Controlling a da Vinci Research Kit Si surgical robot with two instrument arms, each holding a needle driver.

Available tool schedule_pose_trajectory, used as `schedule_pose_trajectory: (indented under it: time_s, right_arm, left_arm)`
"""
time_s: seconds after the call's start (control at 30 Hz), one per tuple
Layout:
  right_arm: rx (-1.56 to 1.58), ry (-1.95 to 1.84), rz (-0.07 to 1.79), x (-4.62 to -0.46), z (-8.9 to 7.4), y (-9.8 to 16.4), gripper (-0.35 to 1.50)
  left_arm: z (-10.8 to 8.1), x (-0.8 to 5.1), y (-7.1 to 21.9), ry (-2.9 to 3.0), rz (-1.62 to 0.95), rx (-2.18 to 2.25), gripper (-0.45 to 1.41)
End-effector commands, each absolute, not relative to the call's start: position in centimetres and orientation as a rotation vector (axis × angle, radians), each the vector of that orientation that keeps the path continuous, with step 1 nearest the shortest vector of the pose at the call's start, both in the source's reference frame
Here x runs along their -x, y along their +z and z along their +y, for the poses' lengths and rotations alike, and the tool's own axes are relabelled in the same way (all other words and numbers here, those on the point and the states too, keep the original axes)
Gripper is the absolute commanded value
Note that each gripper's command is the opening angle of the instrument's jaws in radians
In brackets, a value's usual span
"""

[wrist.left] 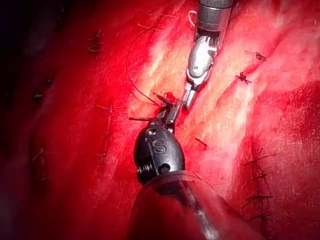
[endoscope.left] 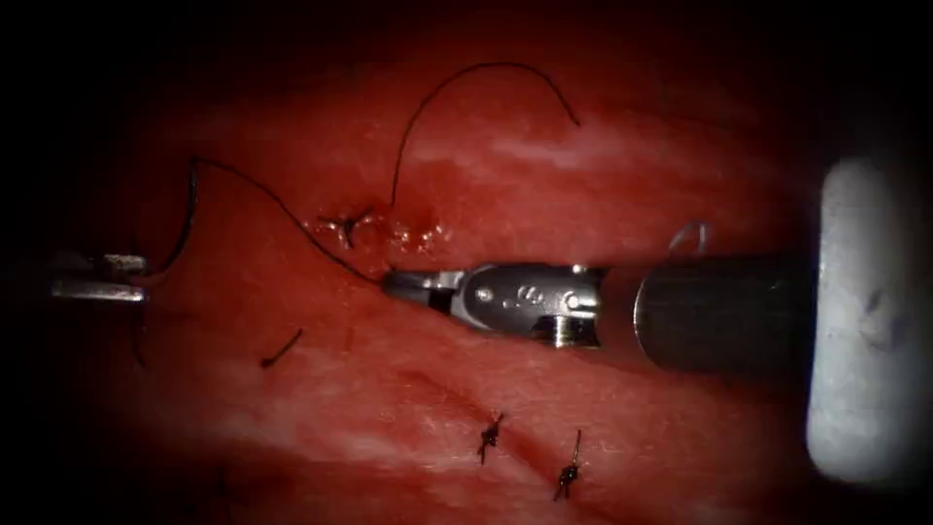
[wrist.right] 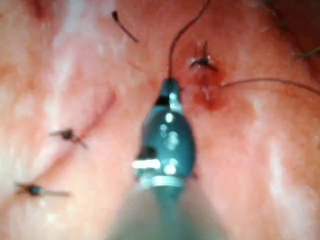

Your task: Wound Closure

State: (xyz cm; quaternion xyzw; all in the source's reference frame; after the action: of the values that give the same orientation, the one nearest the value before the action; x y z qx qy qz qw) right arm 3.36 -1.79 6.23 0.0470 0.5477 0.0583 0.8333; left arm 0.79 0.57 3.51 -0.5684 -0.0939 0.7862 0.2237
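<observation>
Light's pooling in the middle of where I'm working, and it's fading out into a black surround [endoscope.left: 58, 58] on every side in the endoscope view, getting thickest along the top edge and both left corners.

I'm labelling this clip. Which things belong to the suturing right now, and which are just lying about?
In use:
- right gripper, shut on the thread
- left gripper, thread running to it
- knot at the cut
- tissue

Lying about:
- cut thread end
- finished stitches
</observation>
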Motion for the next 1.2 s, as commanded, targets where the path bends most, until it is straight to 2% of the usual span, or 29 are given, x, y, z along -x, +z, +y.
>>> schedule_pose_trajectory:
  time_s: [0.03, 1.2]
  right_arm:
    - [-0.112, 0.128, 1.167, -3.44, -1.91, 6.24, -0.35]
    - [-0.303, 0.027, 1.27, -3.58, -2.36, 5.42, -0.35]
  left_arm:
    - [0.57, -0.74, 3.59, 2.171, -0.262, 1.572, -0.45]
    - [0.58, -0.69, 3.71, 2.172, -0.255, 1.574, -0.45]
